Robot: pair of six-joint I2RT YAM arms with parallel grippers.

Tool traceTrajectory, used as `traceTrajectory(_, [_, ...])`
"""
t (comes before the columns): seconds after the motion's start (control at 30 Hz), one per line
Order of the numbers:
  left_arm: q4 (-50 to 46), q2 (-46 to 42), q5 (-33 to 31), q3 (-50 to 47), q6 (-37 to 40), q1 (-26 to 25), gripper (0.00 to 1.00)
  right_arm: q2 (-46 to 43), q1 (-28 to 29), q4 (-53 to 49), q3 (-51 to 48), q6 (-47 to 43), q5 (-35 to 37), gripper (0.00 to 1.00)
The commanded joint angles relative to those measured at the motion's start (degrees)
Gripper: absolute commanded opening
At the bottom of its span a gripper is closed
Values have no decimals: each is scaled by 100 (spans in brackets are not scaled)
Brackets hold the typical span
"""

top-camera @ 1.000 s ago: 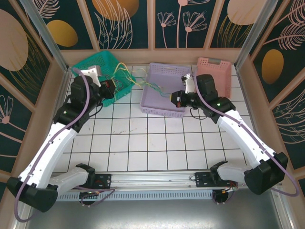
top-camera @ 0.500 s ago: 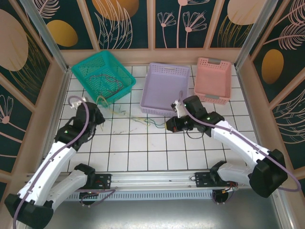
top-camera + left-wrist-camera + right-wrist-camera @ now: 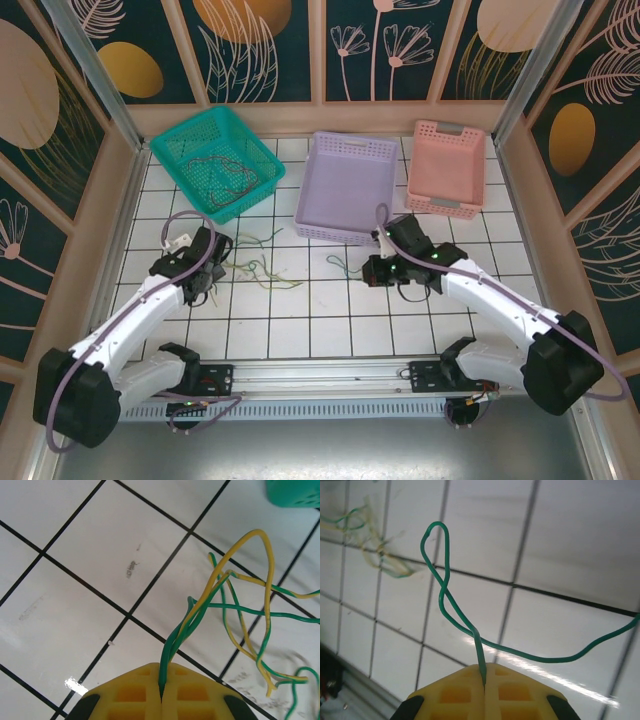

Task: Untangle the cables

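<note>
It looked like a robotics lab cell: a white tiled surface (image 3: 300, 310) walled in by panels (image 3: 250, 50) printed with leaves and flowers, bare aluminium posts (image 3: 88, 70) at the corners, and two white robot arms (image 3: 500, 300) bolted to a metal rail (image 3: 320, 372) along the near edge.

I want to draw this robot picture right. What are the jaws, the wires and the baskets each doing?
Left gripper: jaws shut on the green and yellow cables.
Right gripper: jaws shut on a green cable.
Teal basket: holds dark cables.
Purple basket: empty.
Pink basket: empty.
</note>
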Motion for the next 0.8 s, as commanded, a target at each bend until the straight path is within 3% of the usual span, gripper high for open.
traceTrajectory(0.0, [185,131,-208,-107,-197,53,0,-340,-215,-506,146,238,710,0])
traceTrajectory(0.17, [739,77,477,-213,1,53,3,-622,-266,-443,624,245,576,0])
traceTrajectory(0.27, [1008,-115,951,-157,98,51,42,-772,-270,-251,748,229,443,0])
traceTrajectory(0.33, [1113,-303,1203,0,93,53,58,-857,-267,-61,851,255,298,0])
traceTrajectory(0.4, [1240,-432,1388,252,127,52,64,-884,-271,116,929,311,230,0])
traceTrajectory(0.63, [1536,-247,2119,1088,257,44,64,-605,-481,664,1111,391,11,0])
traceTrajectory(0.7, [1808,-241,2446,1209,240,36,58,-529,-507,802,1171,422,-13,0])
traceTrajectory(0.77, [2535,-262,3171,1212,181,20,49,-461,-512,967,1231,440,12,0])
